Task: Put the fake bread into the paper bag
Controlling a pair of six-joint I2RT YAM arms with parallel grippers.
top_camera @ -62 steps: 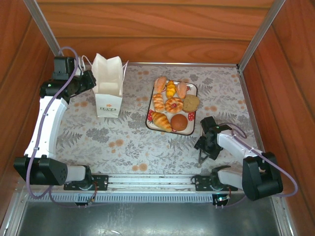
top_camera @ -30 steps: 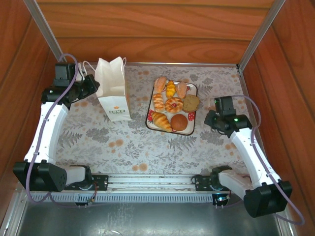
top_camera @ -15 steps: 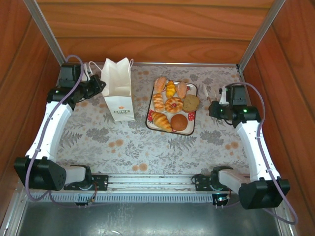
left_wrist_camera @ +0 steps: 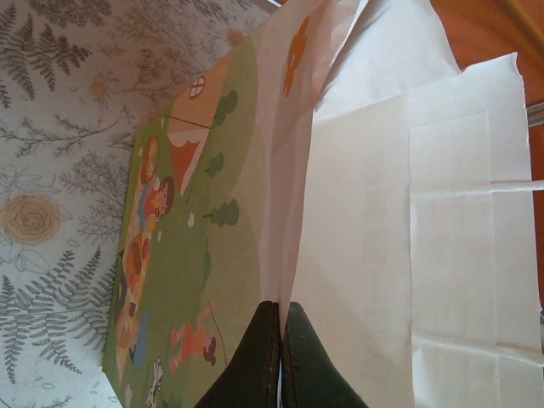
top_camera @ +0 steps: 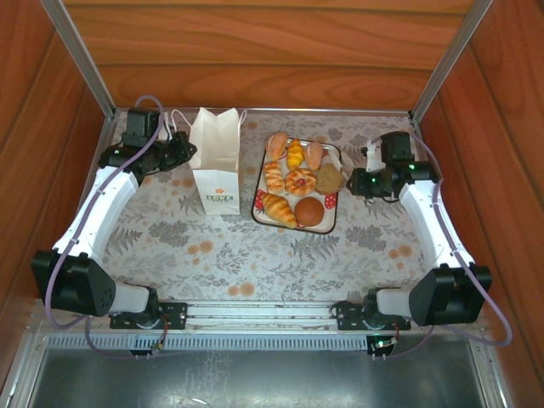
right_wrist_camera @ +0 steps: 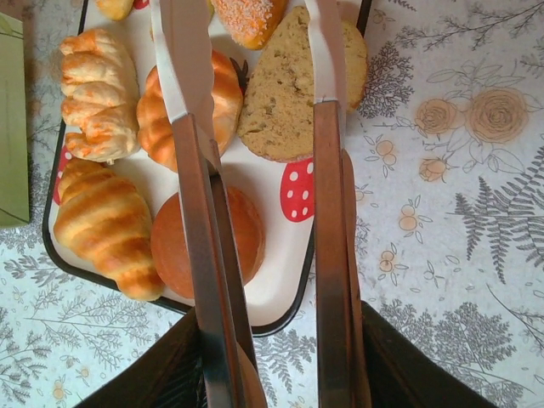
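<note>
Left gripper [left_wrist_camera: 280,314] pinched shut on a wall of the paper bag [top_camera: 217,157], which stands just left of the tray [top_camera: 257,189]. Right gripper [top_camera: 371,180] clamps tongs [right_wrist_camera: 328,212], whose 2 tips stand apart above the fake bread [top_camera: 296,180] on the tray. Risks: thin paper tearing or slipping; a smooth bun squirting from the tongs. The wrist views show both grips; the top view shows bag-to-tray spacing.
</note>
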